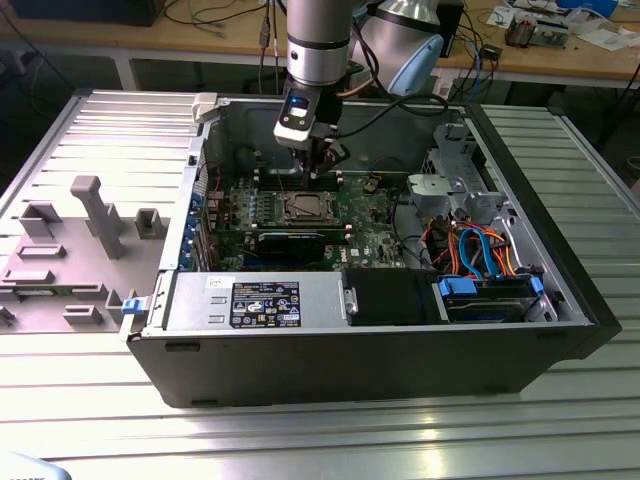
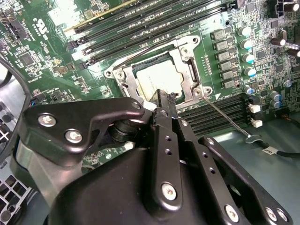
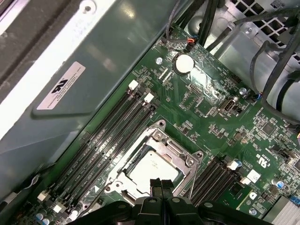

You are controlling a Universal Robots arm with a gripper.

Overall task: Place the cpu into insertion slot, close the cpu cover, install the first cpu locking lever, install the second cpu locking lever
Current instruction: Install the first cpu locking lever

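- The arm [image 1: 318, 40] stood almost upright over the open computer case [image 1: 300, 370]. Its wrist pointed straight down into the case towards the motherboard [image 1: 370, 225].
- The pincer [image 1: 322, 165] hung above the board without touching it. In both wrist views its two black fingers pressed together at the tips, and nothing could be seen between them [image 2: 164, 96] [image 3: 161, 183].
- The cpu [image 3: 152, 166] lay in its socket just beneath the pincer's tips, its dull silver top facing up. In the second wrist view [image 2: 157, 77] the fingertips covered its near edge.
- The cpu cover [image 3: 180, 154] lay flat around the cpu, framing it through the square window. The second wrist view showed it with a screw at each corner [image 2: 187, 65].
- A thin metal lever [image 2: 225, 117] ran out from a corner of the socket beside the pincer and slanted across the memory slots [image 2: 215, 115].
- More memory slots [image 3: 117, 126] lay on the far side of the socket from the pincer.
- The case rested on a ribbed metal tabletop [image 1: 400, 430], well below the pincer.
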